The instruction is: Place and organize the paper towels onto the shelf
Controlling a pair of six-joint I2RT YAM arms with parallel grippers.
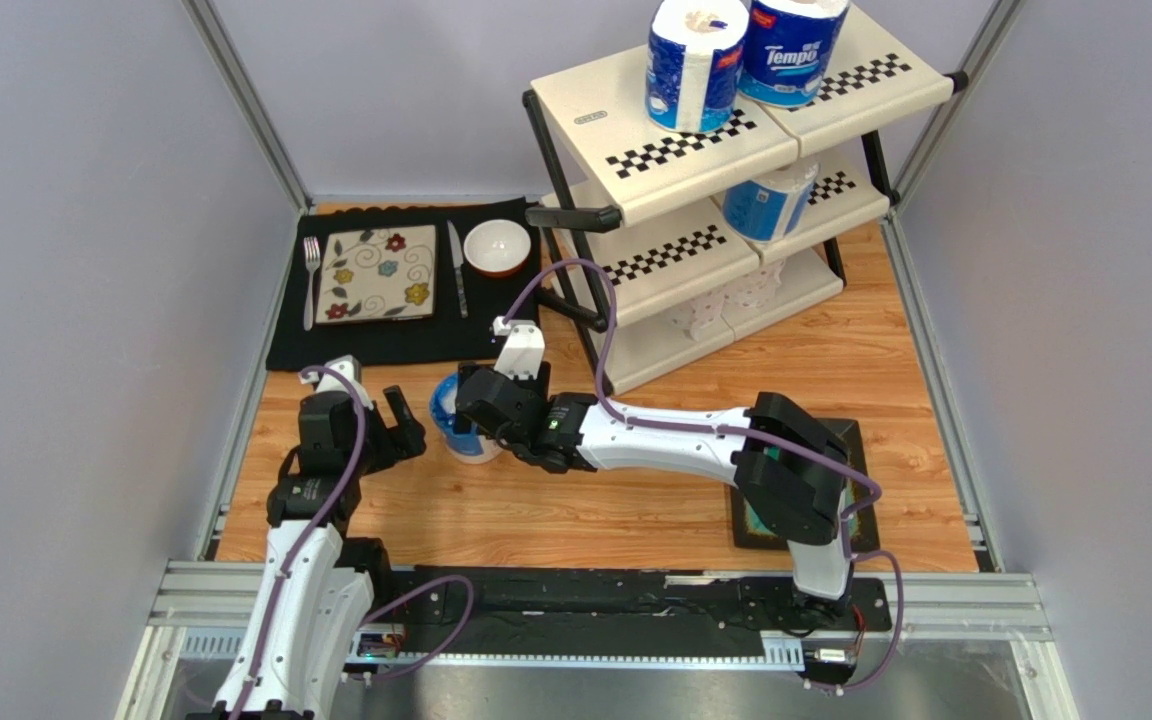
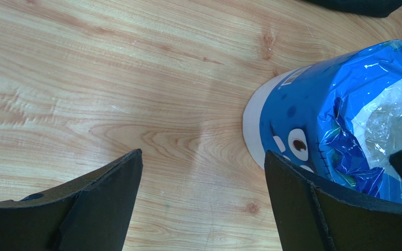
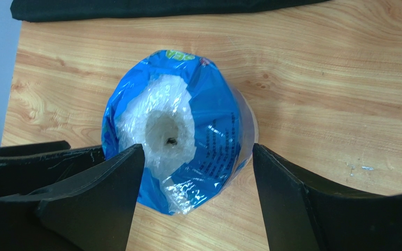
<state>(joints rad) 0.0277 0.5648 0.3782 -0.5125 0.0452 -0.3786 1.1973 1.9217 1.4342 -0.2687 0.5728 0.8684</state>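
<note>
Right gripper point(image 3: 195, 151) (spread) flanking roll point(image 3: 172, 133)

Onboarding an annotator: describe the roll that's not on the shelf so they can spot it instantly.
On the wooden table, just on the near side of the black placemat, one roll stands core up between the left tool and the right tool. It is the only blue-wrapped roll off the shelf.

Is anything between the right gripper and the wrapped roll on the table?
Nothing visible does. The right gripper is open with a finger on either side of the blue-wrapped roll. The left gripper, also open, sits beside the roll, outside that gap.
</note>
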